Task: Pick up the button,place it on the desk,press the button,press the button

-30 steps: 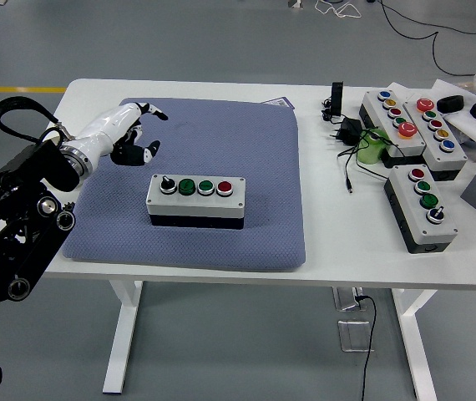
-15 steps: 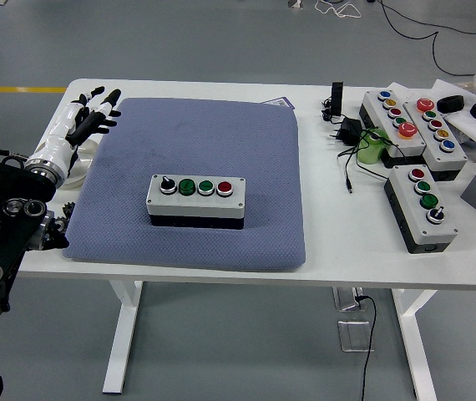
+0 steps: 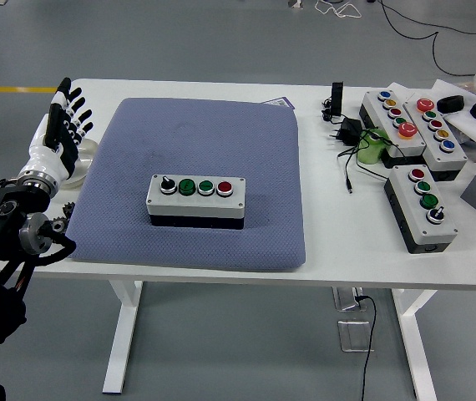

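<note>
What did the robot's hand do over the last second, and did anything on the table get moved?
The left hand drew back from over the blue mat to the table's left edge, its fingers straightening from a loose curl to upright and open. It took hold of nothing. The button box on the mat and the other boxes at the right stayed put.

The setting is a robotics test lab or industrial workshop. Indicators: a smooth grey poured floor (image 3: 221, 38) with a yellow marking line (image 3: 12, 88) behind the left hand (image 3: 58, 134), and loose black cables (image 3: 438, 33) on the floor well to the hand's right. The white height-adjustable surface (image 3: 330, 242) carries several industrial push-button control boxes (image 3: 422, 205), a power adapter (image 3: 346, 129) and a padded blue-grey mat (image 3: 196, 150) just right of the hand.
</note>
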You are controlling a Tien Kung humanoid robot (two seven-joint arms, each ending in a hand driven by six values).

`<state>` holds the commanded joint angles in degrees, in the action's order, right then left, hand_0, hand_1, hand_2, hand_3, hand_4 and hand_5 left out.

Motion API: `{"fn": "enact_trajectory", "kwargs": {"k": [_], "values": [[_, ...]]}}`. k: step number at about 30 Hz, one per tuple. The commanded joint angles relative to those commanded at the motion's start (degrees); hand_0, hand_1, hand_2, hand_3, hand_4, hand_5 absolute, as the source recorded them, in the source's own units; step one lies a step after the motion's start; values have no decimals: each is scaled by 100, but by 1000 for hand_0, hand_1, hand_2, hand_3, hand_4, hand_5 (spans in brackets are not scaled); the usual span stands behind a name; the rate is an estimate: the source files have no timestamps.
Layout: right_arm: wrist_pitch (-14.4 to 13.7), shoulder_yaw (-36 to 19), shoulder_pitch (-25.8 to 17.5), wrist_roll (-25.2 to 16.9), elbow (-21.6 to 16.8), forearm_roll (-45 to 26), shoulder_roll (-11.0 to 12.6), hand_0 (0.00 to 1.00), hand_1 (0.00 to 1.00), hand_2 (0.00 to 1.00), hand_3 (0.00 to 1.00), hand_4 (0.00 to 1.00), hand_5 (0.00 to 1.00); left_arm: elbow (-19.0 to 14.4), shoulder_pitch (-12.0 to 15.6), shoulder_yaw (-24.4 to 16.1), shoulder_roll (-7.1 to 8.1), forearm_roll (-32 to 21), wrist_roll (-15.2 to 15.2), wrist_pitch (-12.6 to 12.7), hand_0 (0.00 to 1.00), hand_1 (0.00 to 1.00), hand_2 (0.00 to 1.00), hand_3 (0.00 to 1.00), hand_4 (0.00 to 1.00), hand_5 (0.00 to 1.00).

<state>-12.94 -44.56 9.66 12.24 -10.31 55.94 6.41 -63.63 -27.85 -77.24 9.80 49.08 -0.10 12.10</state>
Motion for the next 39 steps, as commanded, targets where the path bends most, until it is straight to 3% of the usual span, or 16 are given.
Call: {"fn": "enact_trajectory", "kwargs": {"k": [4,9,12,13,16,22,39], "values": [[-1,-1,-6,1,0,2,0,640,565,615,625,229,237,-24,45,-65,-17,-53,-188,-61,931,925,936,917,711,998],[-1,-11,-3,2,0,12,-2,641,565,616,625,229,237,-29,70,-130,-20,-1,-211,-121,917,916,919,899,706,998],[3,-16,7,0,0,14,-2,641,565,616,625,229,237,-31,82,-186,-4,9,-160,-370,917,916,919,899,706,998],[4,-16,9,0,0,15,-2,640,565,615,625,229,237,-33,85,-197,-1,21,-146,-436,882,880,882,849,710,998],[5,-28,21,2,0,25,-2,640,565,615,625,229,237,-16,108,-265,12,-39,-147,-902,882,880,882,849,710,998],[11,-18,42,-2,0,24,2,640,565,615,625,229,237,7,115,-352,17,3,-16,-1210,871,869,871,836,708,998],[17,-24,70,-7,0,46,6,640,565,616,625,229,239,48,95,-427,24,86,87,-1261,862,863,864,831,698,998]]}}
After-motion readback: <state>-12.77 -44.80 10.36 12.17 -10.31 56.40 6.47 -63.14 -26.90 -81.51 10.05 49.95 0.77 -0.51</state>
